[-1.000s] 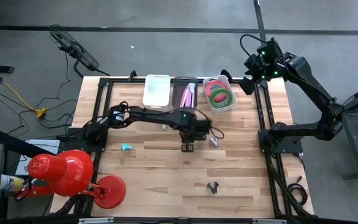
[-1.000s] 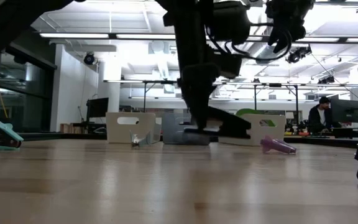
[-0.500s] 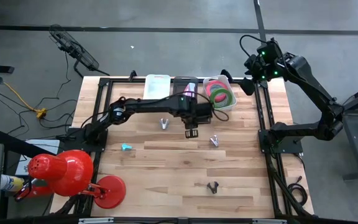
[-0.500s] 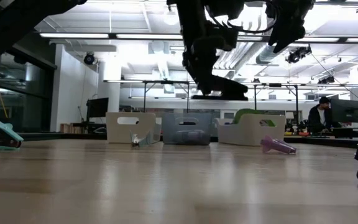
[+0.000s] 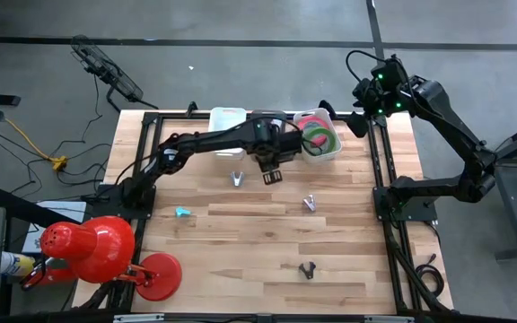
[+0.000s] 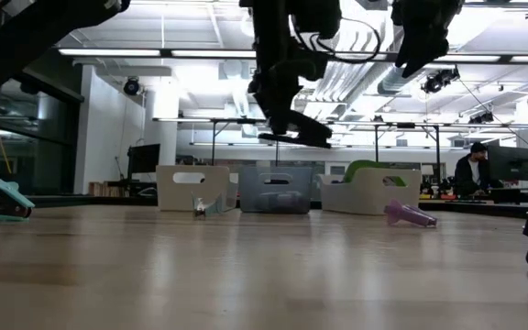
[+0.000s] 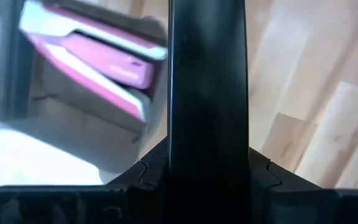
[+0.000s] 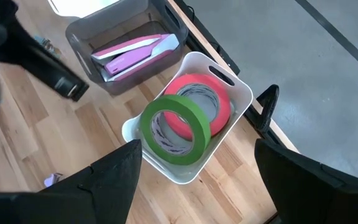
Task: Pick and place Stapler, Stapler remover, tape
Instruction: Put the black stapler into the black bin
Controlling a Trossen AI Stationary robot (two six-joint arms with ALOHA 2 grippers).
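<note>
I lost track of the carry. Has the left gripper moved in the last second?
Yes. In the high view the left gripper, holding a black stapler, has moved from mid-table toward the far edge and now hangs just short of the grey bin.

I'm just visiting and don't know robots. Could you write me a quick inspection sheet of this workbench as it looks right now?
Surface: wooden table, bare boards in front.
Job's things: black stapler carried near the grey bin, which holds a pink stapler; tape rolls in the white bin; staple removers scattered on the wood.
Clutter: red lamp at the table's left front corner.
Grippers: left gripper shut on the black stapler; right gripper open, hanging beyond the white bin.
Cables: black and yellow leads on the floor.
Surroundings: a person at a far desk.
</note>
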